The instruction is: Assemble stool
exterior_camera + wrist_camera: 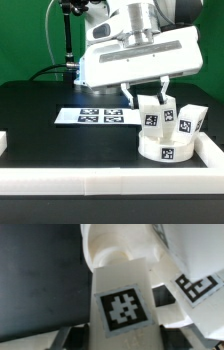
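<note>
Now listed: stool, white plastic kit, partly put together, lower right of the exterior view.
seat (168, 152): thick round disc with a black-and-white square tag on its rim, lying on the black table (40, 110).
held leg (152, 113): small tagged block, upright over the seat's left part; contact with the seat cannot be told.
second leg (189, 120): tagged, on the seat, right of the held leg.
exterior view only: marker board (100, 115) at mid-frame, white border rail (100, 180) along the bottom.
wrist view only: held leg (122, 297) close up, tag large, running between the fingers (66, 335).
gripper (146, 95): directly above the seat, pinching the held leg.
</note>
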### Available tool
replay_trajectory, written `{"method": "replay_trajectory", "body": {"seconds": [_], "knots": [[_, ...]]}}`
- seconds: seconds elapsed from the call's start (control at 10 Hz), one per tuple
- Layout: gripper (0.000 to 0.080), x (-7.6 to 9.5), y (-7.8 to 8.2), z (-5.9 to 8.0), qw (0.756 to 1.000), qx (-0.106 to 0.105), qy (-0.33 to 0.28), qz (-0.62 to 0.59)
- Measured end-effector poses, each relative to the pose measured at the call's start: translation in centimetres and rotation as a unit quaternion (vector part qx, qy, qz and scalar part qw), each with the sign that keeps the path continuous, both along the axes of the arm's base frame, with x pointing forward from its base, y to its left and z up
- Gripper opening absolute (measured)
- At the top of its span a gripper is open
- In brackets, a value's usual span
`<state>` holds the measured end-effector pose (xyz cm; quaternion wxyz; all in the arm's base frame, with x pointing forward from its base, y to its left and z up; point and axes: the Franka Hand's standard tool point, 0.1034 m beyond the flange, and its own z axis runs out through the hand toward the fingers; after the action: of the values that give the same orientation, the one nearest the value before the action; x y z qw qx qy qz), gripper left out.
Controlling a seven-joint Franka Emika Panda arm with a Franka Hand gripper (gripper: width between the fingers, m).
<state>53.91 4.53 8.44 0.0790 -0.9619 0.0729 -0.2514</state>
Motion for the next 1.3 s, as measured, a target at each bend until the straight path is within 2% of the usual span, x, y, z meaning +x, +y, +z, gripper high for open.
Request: {"method": "replay_trajectory", "body": {"seconds": [0.3,0.4,0.5,0.6,0.7,1.0,1.3], "knots": [[0.0325,0.0,0.1,-0.1,1.0,0.004,0.008,0.001],[0.0402,-0.1,0.2,-0.3,1.0,0.005,0.012,0.002],[0.054,-0.1,0.2,-0.2,1.0,0.005,0.014,0.003],[0.054,0.0,0.3,0.2,1.0,0.007,0.024,0.008],[0.0627,0.2,0.1,0.9,1.0,0.004,0.02,0.009],[0.0648,0.7,-0.2,2.8,0.999,0.006,0.036,0.018],[0.0649,1.2,-0.4,3.1,0.999,0.009,0.041,0.018]]}}
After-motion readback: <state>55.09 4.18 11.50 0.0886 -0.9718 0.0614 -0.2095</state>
